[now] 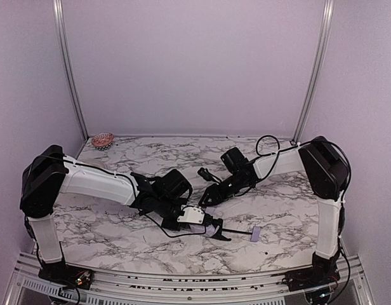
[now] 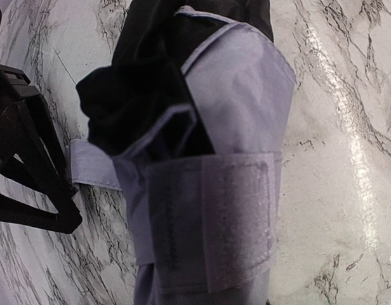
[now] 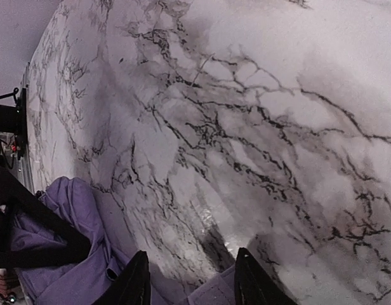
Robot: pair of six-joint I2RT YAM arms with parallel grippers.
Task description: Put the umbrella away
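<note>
The umbrella (image 1: 211, 227) lies folded on the marble table (image 1: 284, 210). Its thin black shaft (image 1: 238, 232) points right to the small lavender handle (image 1: 255, 236). My left gripper (image 1: 216, 231) is shut on the bundled canopy. In the left wrist view the lavender fabric (image 2: 240, 89) with black lining and its fastening strap (image 2: 240, 210) fill the middle of the frame and hide my fingers. My right gripper (image 1: 205, 198) hovers just behind the canopy. It is open (image 3: 190, 283), with a strap end (image 3: 216, 296) between the fingertips and lavender fabric (image 3: 68, 267) to its left.
A small reddish dish (image 1: 103, 140) sits at the back left corner. Two metal posts (image 1: 68, 70) stand against the back walls. A black cable (image 1: 266, 143) loops from the right arm.
</note>
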